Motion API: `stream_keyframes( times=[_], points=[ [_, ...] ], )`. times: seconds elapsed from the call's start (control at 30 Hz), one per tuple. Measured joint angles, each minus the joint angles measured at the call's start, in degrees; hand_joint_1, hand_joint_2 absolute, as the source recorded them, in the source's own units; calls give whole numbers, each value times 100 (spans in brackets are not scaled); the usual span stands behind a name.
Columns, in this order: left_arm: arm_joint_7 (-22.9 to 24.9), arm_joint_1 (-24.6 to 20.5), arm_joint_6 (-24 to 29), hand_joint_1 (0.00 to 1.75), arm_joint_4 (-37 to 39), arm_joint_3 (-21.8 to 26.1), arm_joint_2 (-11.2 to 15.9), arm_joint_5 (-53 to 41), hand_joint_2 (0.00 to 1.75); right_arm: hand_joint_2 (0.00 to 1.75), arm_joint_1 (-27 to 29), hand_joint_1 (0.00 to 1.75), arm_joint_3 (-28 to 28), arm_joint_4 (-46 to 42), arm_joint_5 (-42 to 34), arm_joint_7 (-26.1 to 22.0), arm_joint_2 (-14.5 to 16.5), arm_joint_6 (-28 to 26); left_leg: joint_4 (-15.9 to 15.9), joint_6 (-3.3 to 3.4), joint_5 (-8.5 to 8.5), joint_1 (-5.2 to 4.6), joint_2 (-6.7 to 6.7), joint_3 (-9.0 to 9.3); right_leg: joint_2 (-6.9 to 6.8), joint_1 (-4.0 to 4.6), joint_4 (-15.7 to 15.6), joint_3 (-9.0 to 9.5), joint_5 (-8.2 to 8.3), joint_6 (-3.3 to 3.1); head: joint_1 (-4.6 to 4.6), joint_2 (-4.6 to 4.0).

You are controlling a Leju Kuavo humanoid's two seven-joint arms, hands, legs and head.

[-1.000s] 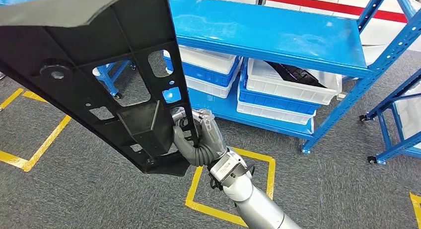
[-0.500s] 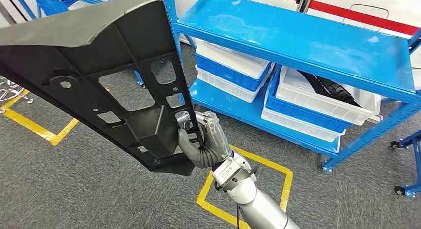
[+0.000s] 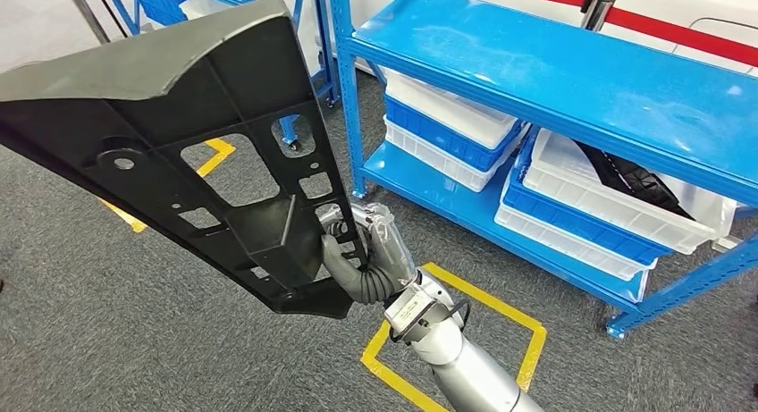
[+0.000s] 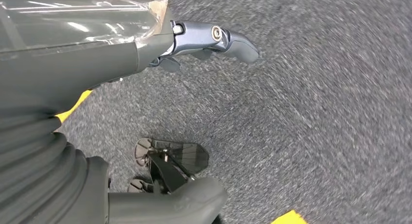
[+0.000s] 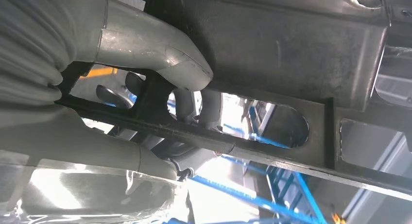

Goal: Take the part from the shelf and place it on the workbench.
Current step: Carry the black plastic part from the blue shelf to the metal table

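Head view: right hand (image 3: 362, 251) grips long black part (image 3: 192, 153) at lower edge, holding it raised and tilted over grey carpet, blue shelf (image 3: 572, 81) beside.
Left wrist view: left hand (image 4: 204, 42) holds nothing, fingers apart above carpet.
Right wrist view: thumb and fingers (image 5: 204, 105) clamp part's rib through cutout.

Warehouse, blue steel shelving (image 3: 572, 68), stacked crates (image 3: 447, 130), floor tape (image 3: 465, 340)
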Motion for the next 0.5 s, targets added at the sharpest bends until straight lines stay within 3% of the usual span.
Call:
stream_keyframes(
  times=[0.07, 0.1, 0.13, 0.2, 0.27, 0.33, 0.4, 0.43, 0.47, 0.5],
  points=[
    [-3, -9, 5, 0, -3, 15, 17, -21, 175, 175, -26, 173, -3, 4, -54, -34, 7, 1, -746, 137, 222, -90, 213, 434, -106, 50, 1, 6, -15, -8, 3, -1],
    [-5, -15, 10, 0, -5, 20, 26, -33, 175, 175, -43, 173, -7, 6, -73, -47, 9, 1, -956, 187, 263, -131, 286, 549, -155, 66, 2, 4, -21, -4, 4, 0],
    [-8, -17, 16, 0, -7, 27, 34, -42, 175, 175, -53, 173, -11, 9, -88, -53, 11, 2, -1025, 215, 258, -160, 303, 573, -203, 76, 1, 0, -26, 4, 6, 0],
    [-7, -6, 25, 0, -8, 46, 41, -33, 175, 175, -73, 173, -16, 17, -136, -62, 14, 11, -1081, 251, 305, -160, 187, 576, -277, 86, -3, 4, -43, 34, 6, 0],
    [25, -5, 24, 0, -8, 74, 32, -8, 175, 175, -97, 173, -28, 21, -211, -84, 1, 26, -1196, 296, 381, -120, 80, 618, -94, 72, 162, -58, -160, 60, 9, -1],
    [67, -24, 23, 0, -8, 97, 17, 4, 175, 175, -109, 173, -59, 30, -274, -113, -42, 37, -1261, 327, 434, -93, -37, 635, 212, 18, 741, -315, -437, 61, 19, -1],
    [93, -25, 23, 0, -7, 109, 4, 6, 175, 175, -97, 173, -86, 49, -300, -127, -94, 41, -1262, 324, 452, -84, -180, 613, 324, -42, 1431, -640, -682, 93, 22, -1],
    [100, -18, 23, 0, -7, 115, -4, 6, 175, 175, -90, 173, -91, 59, -304, -128, -115, 43, -1260, 311, 459, -75, -254, 605, 335, -75, 1564, -709, -695, 144, 22, -1],
    [106, -11, 24, 0, -5, 120, -11, 6, 175, 175, -86, 173, -94, 65, -312, -132, -132, 45, -1254, 292, 466, -61, -330, 599, 342, -112, 1481, -676, -617, 217, 21, -1],
    [109, -7, 29, 0, -5, 124, -19, 6, 175, 175, -85, 173, -96, 67, -327, -137, -143, 49, -1237, 265, 467, -41, -408, 594, 369, -159, 1166, -530, -454, 306, 21, -1]
  ],
)
